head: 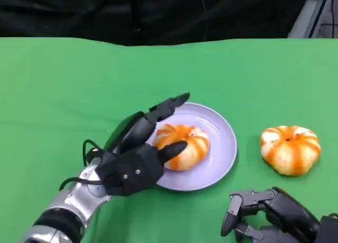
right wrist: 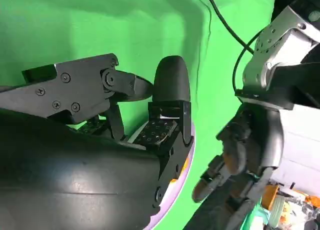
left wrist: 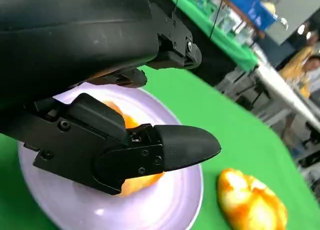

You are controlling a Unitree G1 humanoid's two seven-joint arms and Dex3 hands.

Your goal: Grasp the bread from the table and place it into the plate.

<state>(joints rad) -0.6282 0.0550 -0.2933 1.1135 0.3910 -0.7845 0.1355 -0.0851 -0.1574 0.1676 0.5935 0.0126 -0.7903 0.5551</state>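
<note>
Head cam: high, looks down and fwd over green table [head: 63,79], dark backdrop beyond far edge. Left wrist cam: v. close behind left hand [left wrist: 100,145], low, faces across plate [left wrist: 165,210] toward room bkgd. Right wrist cam: close behind right hand [right wrist: 100,155], rotated. All three share plate; head and left wrist also share bread [head: 180,146].

You face a green table [head: 63,79] carrying a lavender plate [head: 224,148] near centre and a loose bread [head: 290,149] at three o'clock.
</note>
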